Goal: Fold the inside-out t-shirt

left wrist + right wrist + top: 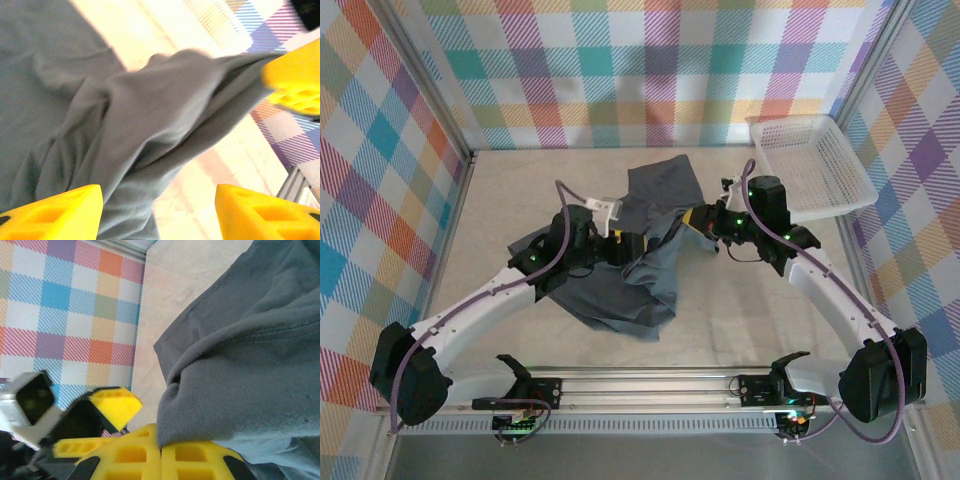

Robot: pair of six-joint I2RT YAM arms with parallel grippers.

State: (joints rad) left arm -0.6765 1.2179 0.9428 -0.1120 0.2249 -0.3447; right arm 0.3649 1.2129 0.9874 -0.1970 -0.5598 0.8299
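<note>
The inside-out t-shirt is a dark slate-grey, wrinkled heap in the middle of the table, with one part spread flat toward the back. My right gripper is shut on a fold of its edge; in the right wrist view the cloth comes out of the closed yellow fingers. My left gripper is just left of it, open. Its two yellow fingertips stand wide apart, and a stretched ridge of the t-shirt runs from beside them up to the right gripper's finger.
A white mesh basket sits tilted at the back right corner. Checked walls close in the table on three sides. Bare beige table top shows to the left of and behind the shirt, and in front of it up to the rail.
</note>
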